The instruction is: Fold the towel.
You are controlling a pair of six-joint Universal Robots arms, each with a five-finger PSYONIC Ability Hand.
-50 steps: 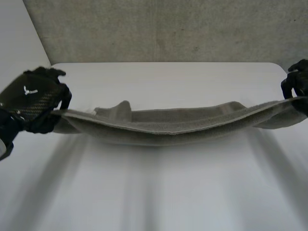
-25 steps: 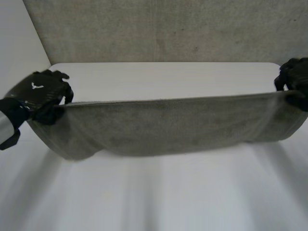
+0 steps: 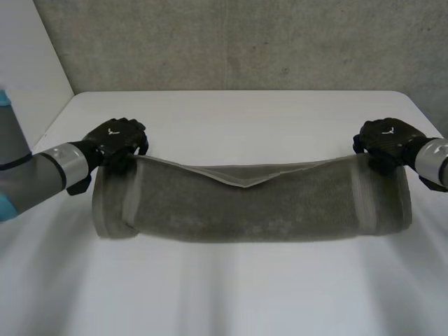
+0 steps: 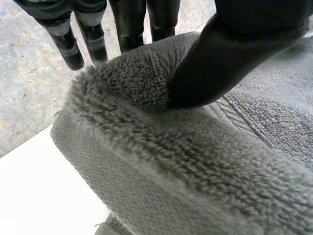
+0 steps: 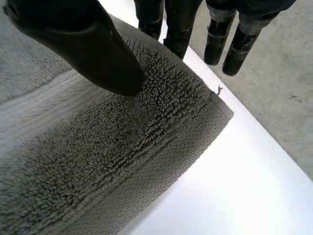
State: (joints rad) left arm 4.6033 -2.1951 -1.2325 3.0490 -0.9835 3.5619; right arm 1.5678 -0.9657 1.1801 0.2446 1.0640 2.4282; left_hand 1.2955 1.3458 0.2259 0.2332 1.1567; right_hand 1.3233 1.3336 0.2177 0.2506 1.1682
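- Towel: grey terry, doubled over, stretched left to right across the middle of the white table, with one end at each hand.
- The top layer's far edge sags into a shallow V about midway between the hands. Woven hem bands run near-far close to both ends.
- The towel's near side looks to be down on the table. The far edge is lifted clear of it.
- Left hand: at the far-left corner, clamped on the towel.
- Left wrist view: left thumb is pressed into the pile at the folded edge, and some of the left fingers go down behind that edge, so the cloth is pinched between them. The other fingers stand just beside the corner, off the cloth.
- Right hand: at the far-right corner, also clamped on the towel.
- Right wrist view: right thumb is pushed into the pile near the hem, and some of the right fingers sit behind the edge, pinching the cloth. The remaining fingers hang past the corner, apart from the towel, over the table edge.
- Left arm comes in from the left and right arm from the right, both low over the table.
- Grey concrete wall stands behind the table's far edge.
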